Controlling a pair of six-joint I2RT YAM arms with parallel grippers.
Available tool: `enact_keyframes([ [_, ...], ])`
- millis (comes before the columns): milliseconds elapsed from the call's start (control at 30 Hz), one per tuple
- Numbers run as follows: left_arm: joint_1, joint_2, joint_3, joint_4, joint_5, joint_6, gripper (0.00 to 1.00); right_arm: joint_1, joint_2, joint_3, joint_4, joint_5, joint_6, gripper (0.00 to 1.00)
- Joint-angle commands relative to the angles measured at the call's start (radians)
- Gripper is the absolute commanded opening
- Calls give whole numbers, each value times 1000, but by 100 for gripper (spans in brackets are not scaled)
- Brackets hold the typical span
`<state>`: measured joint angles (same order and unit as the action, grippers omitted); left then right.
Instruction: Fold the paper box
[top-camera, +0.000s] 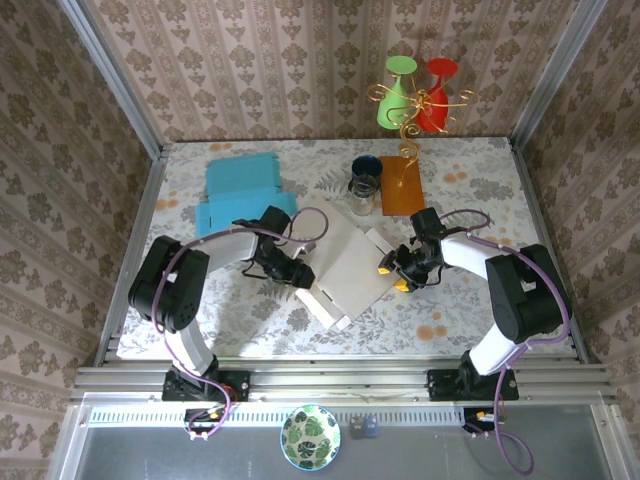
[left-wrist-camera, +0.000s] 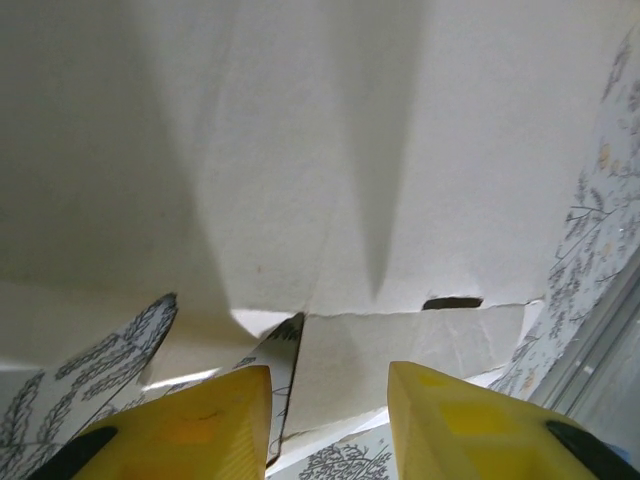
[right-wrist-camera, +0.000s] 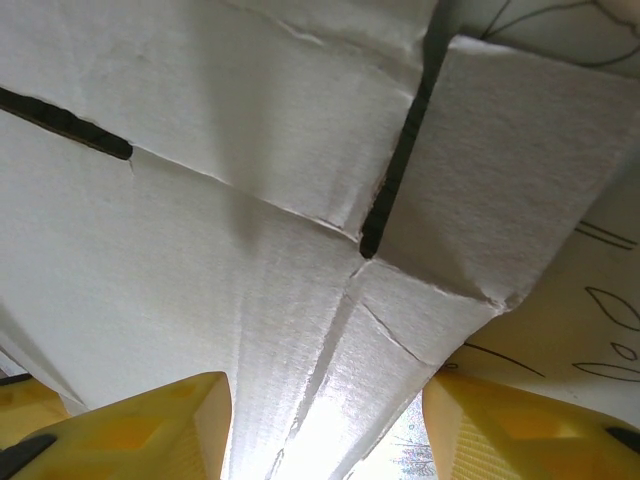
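- Left gripper sits at the left edge of the paper box, jaws parted and pinching nothing. A small bottom flap lies just beyond its fingertips.
- Risk here: nudge that flap off-centre and it could crease away from its score line, or the light box could skate right across the counter.
- The box sits mid-counter, skewed and only half formed, between the two arms.
- Right gripper is at the box's right edge, released too. A corner panel hangs between its fingers, up against the right one.
- Risk here: closing on that corner could crush it or tear it at the slit, and uneven pushing from both sides could buckle the middle.
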<state>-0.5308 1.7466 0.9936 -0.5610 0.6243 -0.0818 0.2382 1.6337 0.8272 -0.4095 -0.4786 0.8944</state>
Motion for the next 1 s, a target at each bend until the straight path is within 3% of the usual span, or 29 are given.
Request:
enact_keyframes([
  [0,-9,19,21,-68,-36,28,36,-5,6,-20,26,15,11,55],
  [200,-21,16,16,-30,10,2,27,-5,10,-26,41,12,20,55],
  [333,-21,-2,11,23,68,-63,0,-5,-2,-32,37,15,20,55],
  [700,-8,-113,24,108,171,-268,0,-54,-317,-158,45,64,69,63],
  [967,7,-140,36,146,260,-355,0,-68,-344,-268,338,-75,207,71],
])
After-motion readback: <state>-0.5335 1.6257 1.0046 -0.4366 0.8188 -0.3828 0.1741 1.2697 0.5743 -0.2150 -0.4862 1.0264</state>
